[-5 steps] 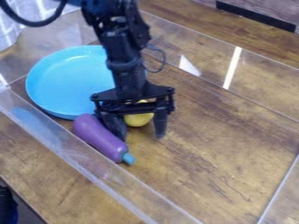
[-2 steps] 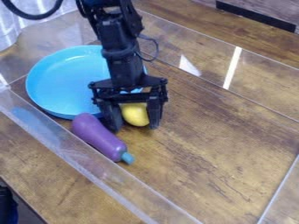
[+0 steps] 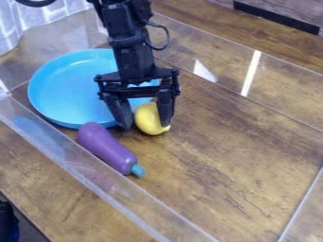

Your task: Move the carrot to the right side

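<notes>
Wood table (image 3: 240,161): blue plate (image 3: 57,90) holds nothing.

A: What colours are there?
B: A light blue plate (image 3: 57,85), a purple eggplant (image 3: 109,146) with a teal tip, a yellow piece (image 3: 151,120).
A: And the rest?
B: Black gripper (image 3: 142,121); brown wood-grain table (image 3: 228,180).
</notes>
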Available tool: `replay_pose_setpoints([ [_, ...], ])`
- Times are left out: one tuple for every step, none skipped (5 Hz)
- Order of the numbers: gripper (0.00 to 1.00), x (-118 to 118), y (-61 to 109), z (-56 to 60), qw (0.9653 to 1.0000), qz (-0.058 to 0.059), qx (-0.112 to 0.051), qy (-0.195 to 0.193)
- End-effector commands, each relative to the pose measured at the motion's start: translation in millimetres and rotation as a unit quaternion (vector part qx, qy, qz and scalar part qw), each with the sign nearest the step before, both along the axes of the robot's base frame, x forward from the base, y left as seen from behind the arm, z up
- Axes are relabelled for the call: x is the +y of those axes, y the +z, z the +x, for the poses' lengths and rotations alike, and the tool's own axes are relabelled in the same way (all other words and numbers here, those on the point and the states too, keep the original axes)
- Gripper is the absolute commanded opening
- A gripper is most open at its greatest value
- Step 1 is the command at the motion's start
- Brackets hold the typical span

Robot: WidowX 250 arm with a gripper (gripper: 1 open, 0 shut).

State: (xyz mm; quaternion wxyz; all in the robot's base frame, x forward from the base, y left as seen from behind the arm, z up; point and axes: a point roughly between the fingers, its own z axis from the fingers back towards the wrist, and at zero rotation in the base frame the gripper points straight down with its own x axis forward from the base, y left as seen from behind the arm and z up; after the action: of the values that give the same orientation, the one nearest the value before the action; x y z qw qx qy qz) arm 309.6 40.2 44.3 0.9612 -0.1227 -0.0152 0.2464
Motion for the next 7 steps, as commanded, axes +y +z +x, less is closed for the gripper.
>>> replay_pose_setpoints([
  [1.00,0.3,9.8,13.0,0.9991,0.013,-0.037,0.017],
  [1.00,0.0,1.9,13.6,0.9977,0.017,-0.037,0.053],
  [1.00,-0.9,-6.3,14.4,0.9949,0.023,-0.037,0.091],
  [1.00,0.0,-13.8,14.5,0.9907,0.027,-0.037,0.129],
  [0.00,-2.2,-9.5,5.4,0.9920,0.029,-0.039,0.117],
  [0.00,-6.2,1.5,-5.4,0.9937,0.026,-0.043,0.100],
  [0.00,-19.1,-6.7,-0.1,0.9933,0.025,-0.045,0.104],
])
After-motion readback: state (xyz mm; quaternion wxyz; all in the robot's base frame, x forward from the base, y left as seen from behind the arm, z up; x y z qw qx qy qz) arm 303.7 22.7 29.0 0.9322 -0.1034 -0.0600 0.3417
